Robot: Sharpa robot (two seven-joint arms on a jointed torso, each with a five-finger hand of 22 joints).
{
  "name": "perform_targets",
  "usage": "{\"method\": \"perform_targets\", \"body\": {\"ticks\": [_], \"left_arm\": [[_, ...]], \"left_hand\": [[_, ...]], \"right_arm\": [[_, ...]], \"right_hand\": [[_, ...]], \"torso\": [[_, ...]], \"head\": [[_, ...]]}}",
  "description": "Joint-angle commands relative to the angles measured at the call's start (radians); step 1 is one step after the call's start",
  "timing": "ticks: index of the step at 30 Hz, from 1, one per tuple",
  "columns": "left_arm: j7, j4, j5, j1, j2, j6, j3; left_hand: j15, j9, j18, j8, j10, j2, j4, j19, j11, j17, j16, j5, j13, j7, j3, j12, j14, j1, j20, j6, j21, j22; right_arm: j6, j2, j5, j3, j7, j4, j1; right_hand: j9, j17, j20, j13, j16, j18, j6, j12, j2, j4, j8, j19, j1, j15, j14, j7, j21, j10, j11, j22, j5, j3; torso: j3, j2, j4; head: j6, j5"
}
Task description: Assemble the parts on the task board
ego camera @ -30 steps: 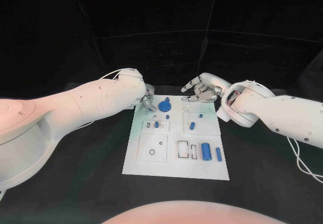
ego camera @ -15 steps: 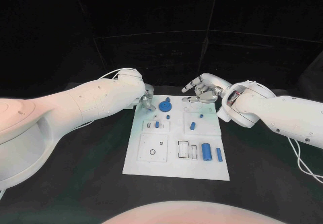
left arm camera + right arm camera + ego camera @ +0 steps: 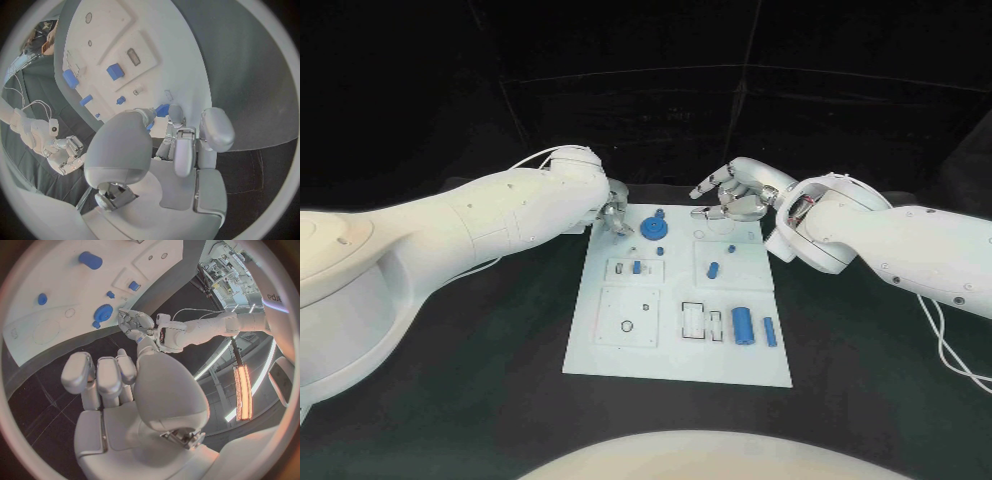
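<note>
Early stage: parts [image 3: 741, 325] mostly loose on board [image 3: 678, 365]. Left hand [image 3: 616, 217] beside gear [image 3: 653, 230], contact cannot be told. Right hand [image 3: 733, 197] empty, spread, near board's far edge.

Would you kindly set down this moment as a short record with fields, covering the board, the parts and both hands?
surface: black table
task board: white plate at the table's middle
parts: blue gear-like piece near the board's far end; two blue cylinders side by side near the right edge
left hand: at the board's far left corner, close by the gear; contact cannot be told
right hand: above the far edge, fingers apart, holding nothing
</note>
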Motion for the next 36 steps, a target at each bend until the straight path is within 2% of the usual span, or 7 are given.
{"method": "perform_targets", "body": {"ticks": [1,3,5,11,16,33,36], "left_arm": [[-0.004,-0.001,0.026,-0.006,-0.006,0.019,-0.004],[-0.004,0.001,0.038,-0.004,-0.009,0.018,-0.004],[-0.004,0.003,0.044,-0.003,-0.013,0.016,-0.004],[-0.008,0.009,0.075,0.007,-0.026,0.012,-0.003],[-0.009,0.009,0.085,0.011,-0.032,0.011,-0.003],[0.002,0.006,0.105,0.013,-0.041,-0.016,-0.003],[0.004,0.012,0.154,0.014,-0.050,-0.031,0.004]], "left_hand": [[0.006,-0.001,-0.003,-0.002,-0.009,0.008,-0.265,-0.008,0.001,0.263,0.006,0.005,-0.004,0.000,0.271,-0.004,0.107,-0.008,0.000,0.002,-0.007,0.000],[0.007,-0.001,-0.003,-0.002,-0.010,0.008,-0.268,-0.008,0.001,0.263,0.006,0.005,-0.006,0.001,0.274,-0.005,0.107,-0.009,0.000,0.003,-0.007,0.000],[0.007,-0.002,-0.003,-0.002,-0.012,0.009,-0.272,-0.008,0.002,0.263,0.006,0.005,-0.008,0.001,0.280,-0.006,0.107,-0.011,0.000,0.003,-0.007,0.000],[0.008,-0.004,-0.004,-0.003,-0.014,0.007,-0.285,-0.007,0.003,0.263,0.006,0.005,-0.012,0.003,0.296,-0.008,0.107,-0.016,0.001,0.003,-0.005,0.003],[0.008,-0.004,-0.004,-0.003,-0.017,0.004,-0.292,-0.006,0.003,0.263,0.006,0.005,-0.019,0.004,0.303,-0.011,0.107,-0.019,0.002,0.004,-0.004,0.004],[0.009,-0.005,-0.004,0.000,-0.024,-0.002,-0.301,-0.006,0.003,0.263,0.006,0.005,-0.038,0.004,0.310,-0.020,0.107,-0.026,0.002,0.011,-0.004,0.005],[0.009,-0.004,-0.003,0.004,-0.023,-0.005,-0.298,-0.008,0.003,0.263,0.006,0.005,-0.045,0.003,0.307,-0.024,0.107,-0.037,0.002,0.017,-0.009,0.001]], "right_arm": [[0.008,-0.001,0.001,0.000,0.001,0.000,0.002],[0.008,-0.001,0.001,0.000,0.000,-0.001,0.002],[0.009,-0.001,0.001,0.000,0.000,-0.002,0.002],[0.012,-0.002,0.001,0.000,-0.002,-0.003,0.002],[0.012,-0.003,0.001,0.000,-0.002,-0.003,0.002],[0.013,-0.003,0.001,0.000,-0.002,-0.004,0.002],[0.013,-0.004,0.001,0.000,-0.002,-0.004,0.002]], "right_hand": [[-0.001,0.001,-0.004,0.000,0.002,0.006,0.006,0.002,0.009,0.000,0.005,0.004,0.007,-0.009,0.008,0.001,-0.003,0.004,-0.002,0.000,0.062,0.002],[-0.002,0.002,-0.004,-0.001,0.002,0.006,0.006,0.001,0.009,0.001,0.005,0.004,0.011,-0.009,0.009,0.001,-0.003,0.003,-0.002,0.000,0.115,0.005],[-0.002,0.002,-0.004,-0.001,0.002,0.006,0.006,0.001,0.008,0.002,0.005,0.004,0.011,-0.009,0.009,0.001,-0.003,0.002,-0.002,0.000,0.124,0.006],[-0.002,0.002,-0.004,-0.002,0.002,0.006,0.006,0.001,0.008,0.002,0.005,0.004,0.011,-0.009,0.008,0.001,-0.003,0.002,-0.002,0.000,0.124,0.006],[-0.002,0.001,-0.004,-0.002,0.001,0.006,0.006,0.000,0.008,0.002,0.005,0.004,0.011,-0.009,0.008,0.001,-0.003,0.002,-0.001,0.000,0.125,0.006],[-0.002,0.000,-0.004,-0.003,0.001,0.006,0.006,0.000,0.007,0.002,0.005,0.004,0.010,-0.009,0.008,0.001,-0.004,0.002,-0.001,-0.001,0.127,0.006],[-0.002,-0.001,-0.004,-0.003,0.000,0.006,0.006,-0.001,0.007,0.003,0.005,0.003,0.010,-0.009,0.008,0.001,-0.004,0.001,-0.001,-0.001,0.128,0.005]], "torso": [[-0.0001,0.000,0.0003],[-0.0001,0.000,0.0006],[-0.0005,0.000,0.0013],[0.0001,0.000,0.0006],[-0.0007,0.000,0.0012],[0.0000,0.001,-0.0001],[0.0002,0.000,0.0002]], "head": [[0.000,0.000],[0.000,0.000],[0.000,0.000],[-0.005,0.001],[-0.003,0.001],[-0.004,0.001],[-0.004,-0.001]]}}
